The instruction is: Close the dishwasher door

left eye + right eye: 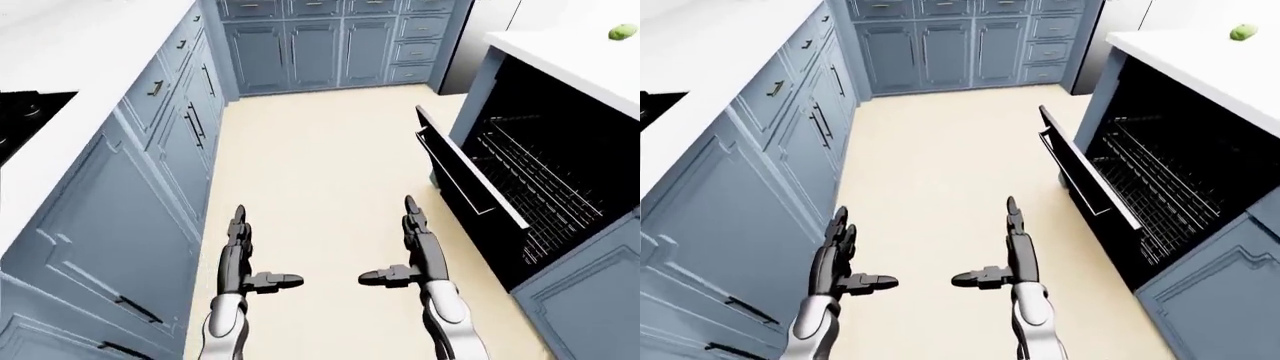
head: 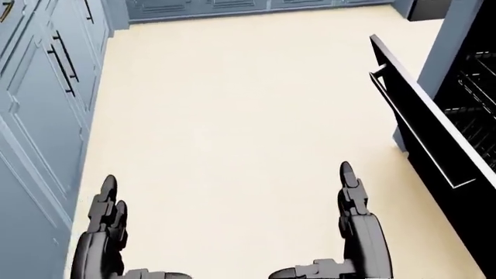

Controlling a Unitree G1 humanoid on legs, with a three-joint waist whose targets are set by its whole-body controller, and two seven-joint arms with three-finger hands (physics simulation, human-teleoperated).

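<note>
The black dishwasher door point(image 1: 466, 177) hangs half open at the right of the left-eye view, tilted out over the floor, its handle point(image 2: 409, 128) on the outer face. Wire racks point(image 1: 540, 187) show inside the dark cavity. My right hand point(image 1: 412, 240) is open, fingers straight, thumb pointing left, a short way left of and below the door. Level with it further left, my left hand point(image 1: 238, 244) is open too. Neither hand touches anything.
Blue cabinets point(image 1: 150, 165) with a white counter point(image 1: 60, 67) run down the left; more blue cabinets point(image 1: 320, 45) close the top. A white counter point(image 1: 590, 64) with a small green thing point(image 1: 622, 31) tops the dishwasher. A black stovetop point(image 1: 20, 112) sits far left. Beige floor point(image 1: 320, 172) lies between.
</note>
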